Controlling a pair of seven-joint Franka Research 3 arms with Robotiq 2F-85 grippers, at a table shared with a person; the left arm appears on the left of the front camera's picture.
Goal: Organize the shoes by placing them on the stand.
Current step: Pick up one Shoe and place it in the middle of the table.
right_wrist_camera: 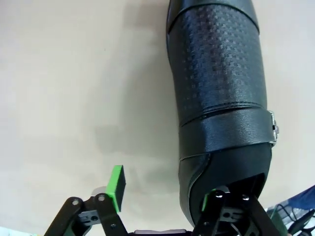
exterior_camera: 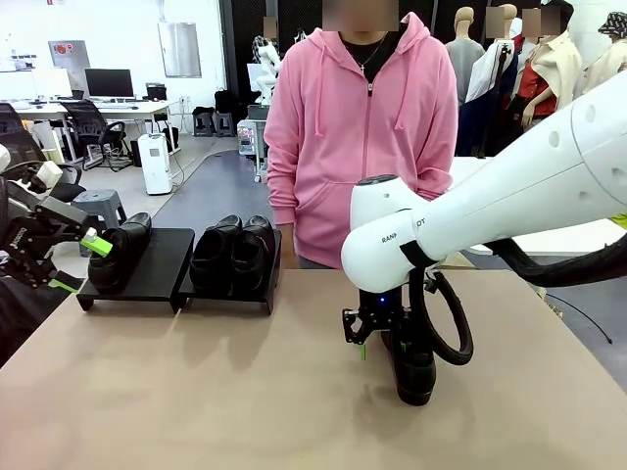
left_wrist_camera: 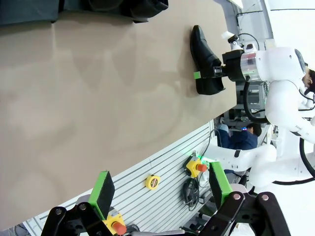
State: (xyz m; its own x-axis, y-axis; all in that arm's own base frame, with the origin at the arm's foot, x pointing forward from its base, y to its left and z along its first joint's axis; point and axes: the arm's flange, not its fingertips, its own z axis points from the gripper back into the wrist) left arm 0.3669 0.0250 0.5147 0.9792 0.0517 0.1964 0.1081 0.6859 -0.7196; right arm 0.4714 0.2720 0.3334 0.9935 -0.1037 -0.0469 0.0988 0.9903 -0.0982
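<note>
Right hand straddles the lone shoe's rim; three shoes on stand.

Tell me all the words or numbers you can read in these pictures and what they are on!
"RAN" and "DT": cut-off black letters on the white shell of the right arm, front view; a cable hides the middle.
A red and white sign on the far wall: too small to read.
The shoe on the table and the stand: no print that I can see.
</note>
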